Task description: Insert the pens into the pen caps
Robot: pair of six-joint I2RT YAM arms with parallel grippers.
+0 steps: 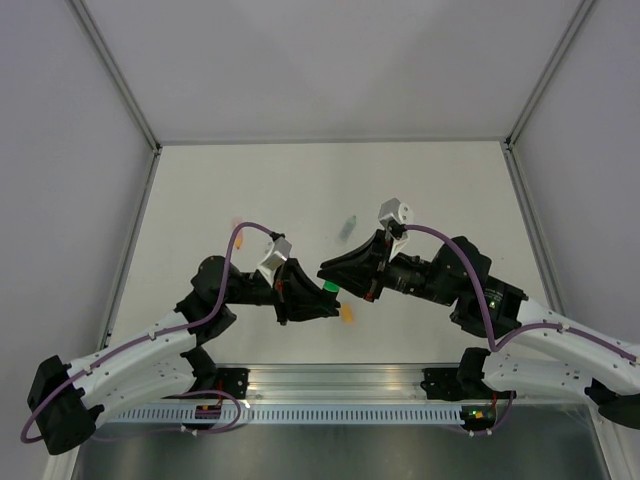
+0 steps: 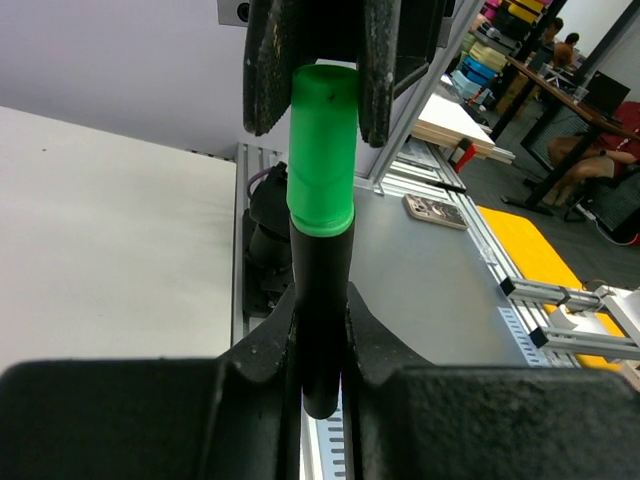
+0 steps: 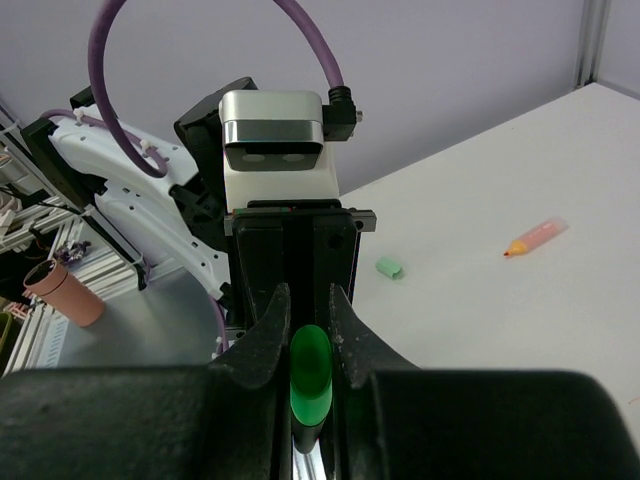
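Surface: a white table [image 1: 420, 180] boxed in by pale walls. Your two arms meet above its near middle.
Left pincer: your left gripper [image 2: 319, 340] is clamped on the black-barrelled pen [image 2: 320, 290]. The barrel sits deep between the fingers and points at the other arm.
Right pincer: your right gripper [image 3: 308, 312] is closed narrowly around the green cap [image 2: 322, 150], with a finger on either side.
Green pair: in the left wrist view the cap's rim sits over the barrel end with no gap showing. You can judge it as on, but whether it is pressed fully home cannot be told.
Pink-orange pen [image 3: 535, 237]: it lies free on the table at about 10 o'clock from the meeting point, with its orange tip bare.
Orange-yellow cap [image 1: 347, 313]: it lies on the table at 5 o'clock, just beside the grippers and well apart from its pen.
Other pen: a pale pen with a green tip [image 3: 388, 268] lies near 12 o'clock.
Progress: roughly a third, since one pair is joined or nearly so.
Left for you: confirm the green cap's seating and set that pen down, then bring the pink-orange pen and orange-yellow cap together, and cap the pale pen.
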